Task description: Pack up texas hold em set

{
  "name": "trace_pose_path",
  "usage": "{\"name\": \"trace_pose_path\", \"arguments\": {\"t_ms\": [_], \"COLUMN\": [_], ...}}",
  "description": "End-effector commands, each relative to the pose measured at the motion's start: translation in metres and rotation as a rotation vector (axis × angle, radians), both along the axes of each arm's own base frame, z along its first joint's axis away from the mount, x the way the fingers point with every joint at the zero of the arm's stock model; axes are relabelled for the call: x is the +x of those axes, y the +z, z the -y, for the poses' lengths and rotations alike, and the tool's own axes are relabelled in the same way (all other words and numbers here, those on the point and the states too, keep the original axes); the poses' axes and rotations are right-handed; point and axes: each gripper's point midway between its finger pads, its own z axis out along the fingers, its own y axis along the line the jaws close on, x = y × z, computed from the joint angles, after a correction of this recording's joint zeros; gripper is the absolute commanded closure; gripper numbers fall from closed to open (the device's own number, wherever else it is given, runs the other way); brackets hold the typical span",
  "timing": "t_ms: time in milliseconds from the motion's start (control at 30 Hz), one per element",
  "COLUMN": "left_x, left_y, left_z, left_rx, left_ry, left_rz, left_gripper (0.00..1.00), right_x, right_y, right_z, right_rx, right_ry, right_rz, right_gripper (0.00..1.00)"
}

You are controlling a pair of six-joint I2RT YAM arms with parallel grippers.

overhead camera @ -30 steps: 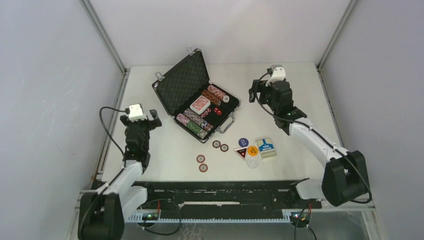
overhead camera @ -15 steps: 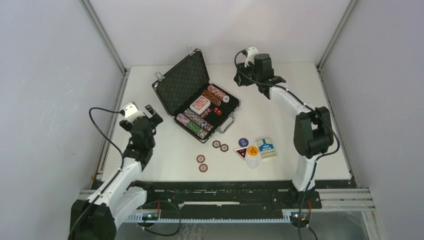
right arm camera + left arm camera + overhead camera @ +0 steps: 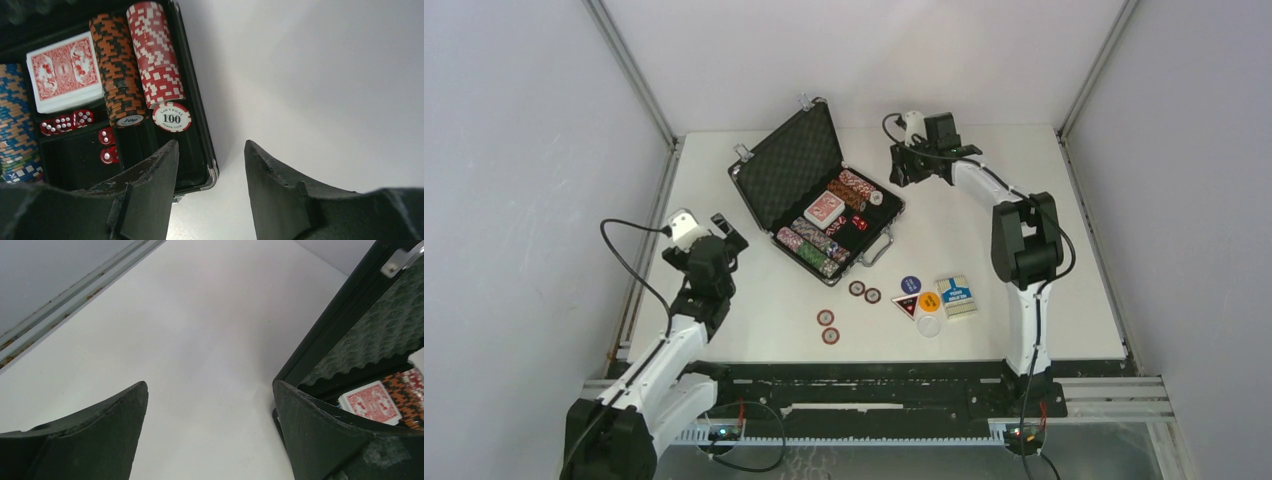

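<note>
Right hand (image 3: 210,150) hangs half-open and empty at the edge of the open case (image 3: 197,120); left hand (image 3: 210,387) wide, empty too; we'd swing over to the loose chips (image 3: 827,318) on the counter (image 3: 1044,260), pinching each squarely by its edges.

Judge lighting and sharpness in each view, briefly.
Top external: even, soft light, faint shadows, case crisp. Left wrist: table bright and nearly featureless, fingers dark against it. Right wrist: sharp, the 100 chip readable, soft shadow beside the case.
</note>
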Motion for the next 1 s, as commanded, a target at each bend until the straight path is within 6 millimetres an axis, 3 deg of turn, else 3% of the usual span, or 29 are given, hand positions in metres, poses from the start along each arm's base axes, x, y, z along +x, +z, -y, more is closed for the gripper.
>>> {"name": "trace_pose_path", "arguments": {"t_ms": [0,167,367,967], "left_x": [-0.002,-0.006,-0.007,-0.002], "left_y": [-0.007,-0.004,-0.005,-0.003], "left_z": [-0.005,-0.007,-0.004,0.006], "left_rx": [0.002,0.011,0.005,-0.022], "left_ry": [0.033,0.034,0.016,-0.038], "left_rz": [-0.027,-0.004,-0.002,0.010], "left_gripper": [0.00,0.02,0.04,0.05], "right_x": [-0.002,0.000,0.007,-0.006], "right_y": [0.004,-0.009,-0.016,-0.048], "right_z": [-0.021,-0.031,-0.030,-0.011], "right_rx": [-0.016,-0.063,-0.088,-0.248], "right_ry": [0.076,0.075,0.043,0.024], "right_rz": [0.022,-0.003,-0.033,-0.142], "right_gripper": [0.40,0.42,0.61,0.60]}}
